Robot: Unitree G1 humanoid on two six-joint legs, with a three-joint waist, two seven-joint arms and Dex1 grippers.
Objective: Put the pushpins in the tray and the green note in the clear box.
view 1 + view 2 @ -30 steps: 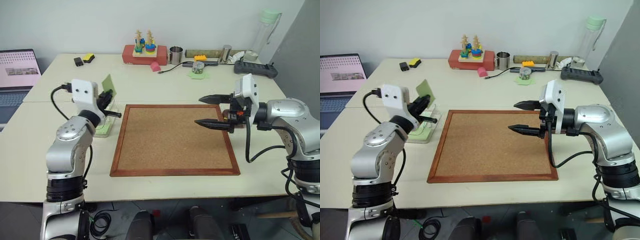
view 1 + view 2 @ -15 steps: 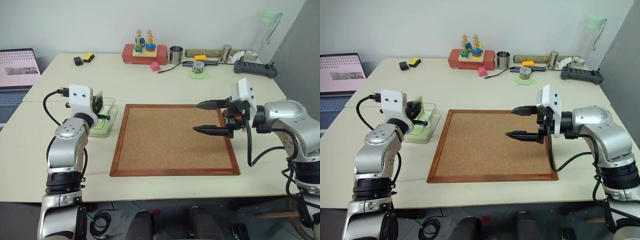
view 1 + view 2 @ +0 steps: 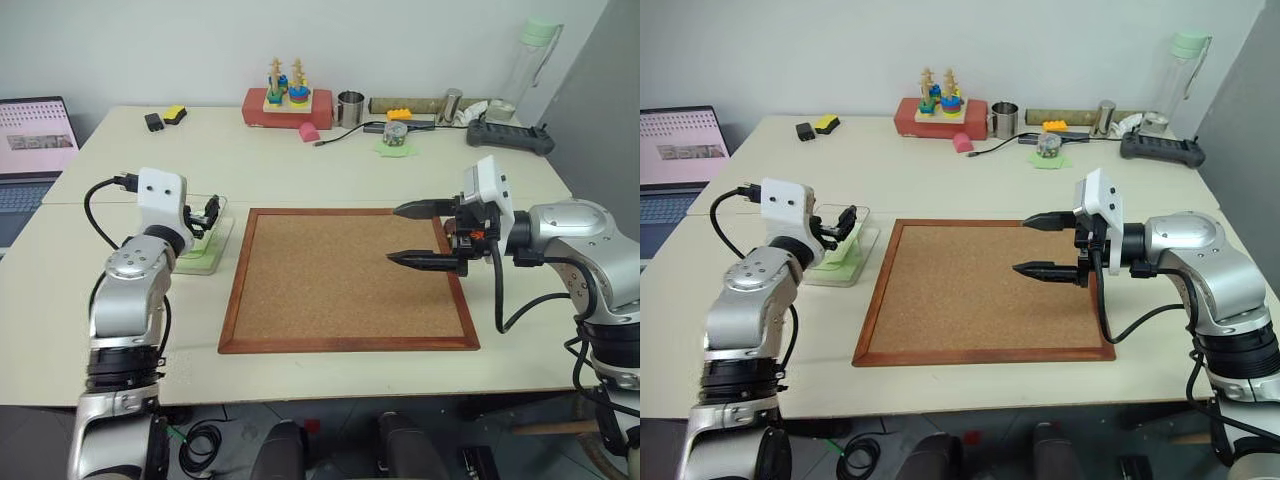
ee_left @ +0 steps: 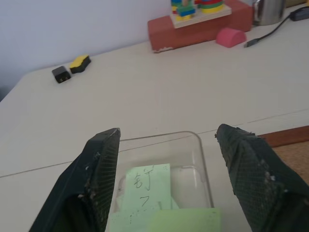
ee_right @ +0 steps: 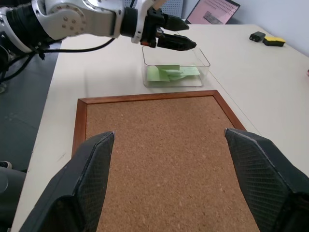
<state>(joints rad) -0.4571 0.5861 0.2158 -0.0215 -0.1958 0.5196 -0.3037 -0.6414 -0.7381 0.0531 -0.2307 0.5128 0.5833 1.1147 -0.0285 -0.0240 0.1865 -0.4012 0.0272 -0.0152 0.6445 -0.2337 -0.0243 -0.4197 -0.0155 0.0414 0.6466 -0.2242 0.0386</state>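
The left gripper (image 3: 845, 221) hangs over the clear box (image 3: 866, 240) left of the cork board (image 3: 980, 290), jaws spread wide and empty; green notes (image 5: 170, 72) lie inside the box; the right gripper (image 3: 408, 234) hovers above the board's far right part, jaws wide apart, holding nothing.

Partly hidden behind the left gripper (image 3: 208, 213): the clear box (image 3: 222, 238) and the green note (image 4: 145, 182), with its handwriting (two scrawled marks) clear enough to read and a second green sheet cut off at the frame edge. Cut off at the left border: a laptop (image 3: 30, 150). Small but recognisable: clutter along the table's far edge.
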